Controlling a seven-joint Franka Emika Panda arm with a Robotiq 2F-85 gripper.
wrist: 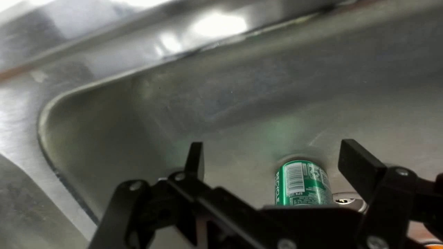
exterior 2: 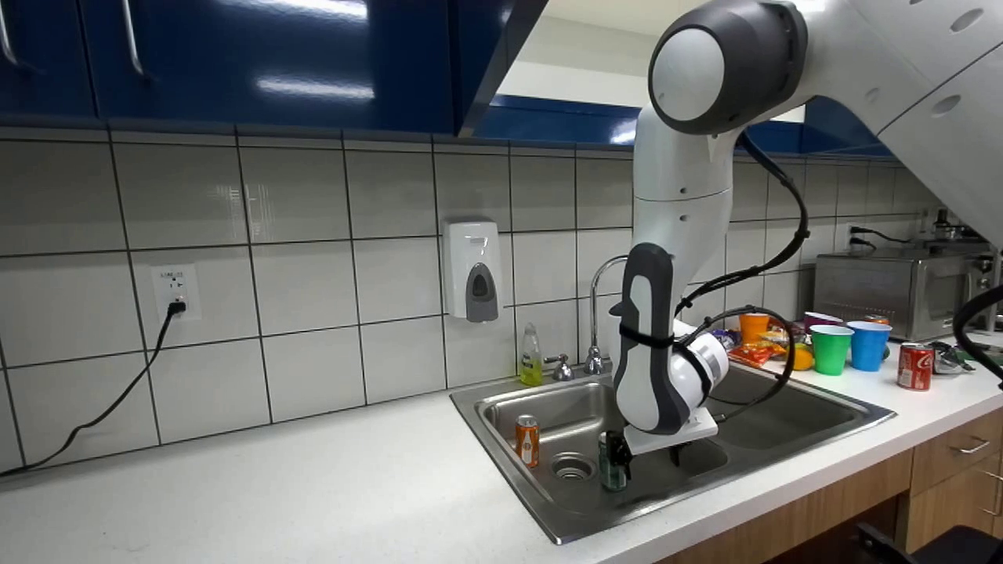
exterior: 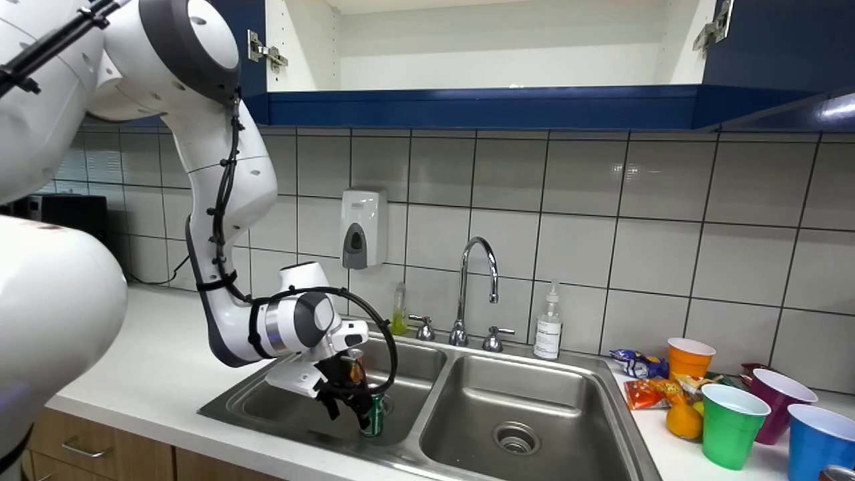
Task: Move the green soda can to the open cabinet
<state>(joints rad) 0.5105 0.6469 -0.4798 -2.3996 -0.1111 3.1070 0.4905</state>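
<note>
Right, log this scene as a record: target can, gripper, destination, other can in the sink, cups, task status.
Green soda can: upright in the sink, near the drain
Gripper: open; can shows between the jaws in the wrist view
Open cabinet: above the sink
Orange can: upright in the sink
Beside sink: orange cup, purple cup, green cup, blue cup
Task status: can not yet in cabinet

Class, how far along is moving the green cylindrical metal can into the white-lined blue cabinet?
Done: the cabinet stands open. Not yet made: the grasp; in the wrist view, the can shows between the open black claw's fingers. Left: gripping, lifting it from the steel sink, placing it inside.
</note>
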